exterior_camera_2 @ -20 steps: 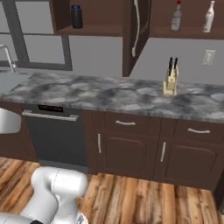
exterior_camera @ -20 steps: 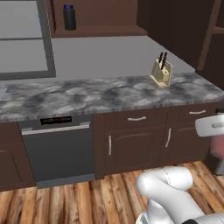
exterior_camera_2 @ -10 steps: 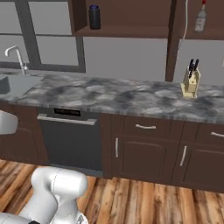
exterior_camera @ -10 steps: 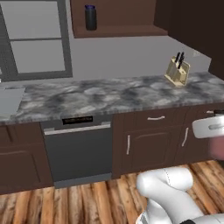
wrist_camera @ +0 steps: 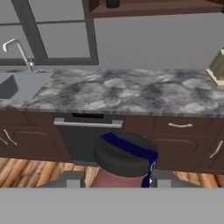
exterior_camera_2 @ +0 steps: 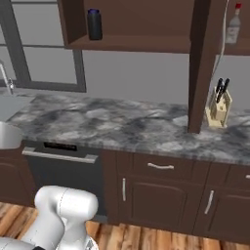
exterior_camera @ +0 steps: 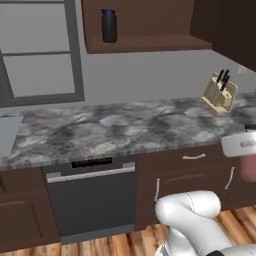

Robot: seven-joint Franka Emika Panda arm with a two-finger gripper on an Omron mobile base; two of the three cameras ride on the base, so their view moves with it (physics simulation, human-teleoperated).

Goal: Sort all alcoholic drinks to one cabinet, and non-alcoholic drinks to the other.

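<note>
You are carrying the small red bottle with a dark cap [wrist_camera: 124, 168] toward the dark brown wooden wall cabinet [exterior_camera: 145, 45].
The gripper [wrist_camera: 118, 183], at the hand view's bottom centre, is clamped on it. Next, I judge, lift it beside the wide black blue-lidded bottle [exterior_camera: 109, 25], upper centre. The right base view adds the clear red-capped glass bottle [exterior_camera_2: 233, 27], upper right.

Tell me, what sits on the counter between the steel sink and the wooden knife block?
Nothing: in the hand view, the grey marble counter is bare from the steel sink to the wooden knife block.
</note>
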